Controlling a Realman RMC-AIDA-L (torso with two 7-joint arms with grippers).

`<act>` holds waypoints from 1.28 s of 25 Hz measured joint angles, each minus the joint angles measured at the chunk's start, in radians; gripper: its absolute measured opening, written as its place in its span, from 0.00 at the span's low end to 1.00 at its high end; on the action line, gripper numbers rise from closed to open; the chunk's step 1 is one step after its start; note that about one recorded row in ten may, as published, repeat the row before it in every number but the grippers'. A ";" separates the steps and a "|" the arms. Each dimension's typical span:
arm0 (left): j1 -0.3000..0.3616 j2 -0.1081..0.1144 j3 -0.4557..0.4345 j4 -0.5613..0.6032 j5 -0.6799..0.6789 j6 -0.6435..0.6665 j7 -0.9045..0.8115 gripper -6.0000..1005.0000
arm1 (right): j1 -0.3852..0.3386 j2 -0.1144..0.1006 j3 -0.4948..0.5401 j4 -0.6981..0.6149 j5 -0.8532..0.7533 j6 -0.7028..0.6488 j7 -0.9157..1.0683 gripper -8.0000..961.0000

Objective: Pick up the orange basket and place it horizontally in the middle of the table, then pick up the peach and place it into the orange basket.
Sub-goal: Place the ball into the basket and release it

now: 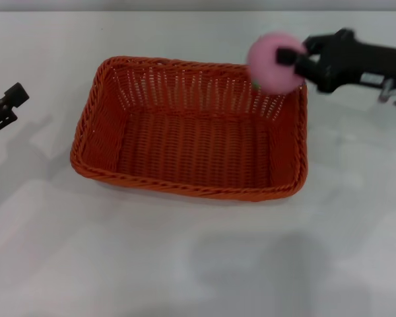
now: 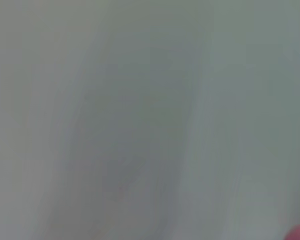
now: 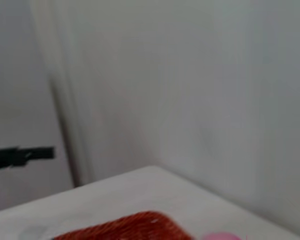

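The orange basket (image 1: 191, 129) lay lengthwise across the middle of the white tabletop (image 1: 198, 264), its long sides parallel to the near edge. The right gripper (image 1: 292, 61) reached in from the right edge, clenched on the peach (image 1: 275, 63), which hung in the air over the basket's far right corner, above the rim. The left gripper (image 1: 6, 105) sat idle by the left edge, well apart from the basket; it was wide open.
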 joint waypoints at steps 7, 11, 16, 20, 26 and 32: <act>-0.005 0.000 0.002 0.000 0.000 0.000 0.000 0.84 | 0.055 0.010 -0.042 0.139 0.002 -0.042 -0.090 0.10; -0.005 -0.002 0.005 0.000 0.000 0.000 0.000 0.84 | 0.087 0.010 -0.067 0.215 0.003 -0.081 -0.157 0.07; -0.006 -0.002 0.007 0.000 0.000 -0.002 0.000 0.84 | 0.098 0.015 -0.120 0.233 0.009 -0.140 -0.174 0.05; -0.006 -0.002 0.007 0.000 0.000 -0.006 0.000 0.84 | 0.111 0.015 -0.172 0.257 0.043 -0.180 -0.180 0.10; -0.006 -0.002 0.007 0.000 0.000 -0.008 0.000 0.84 | 0.106 0.013 -0.191 0.263 0.087 -0.200 -0.182 0.17; -0.006 -0.003 0.007 0.000 0.000 -0.008 0.000 0.84 | 0.095 0.010 -0.188 0.262 0.106 -0.196 -0.181 0.34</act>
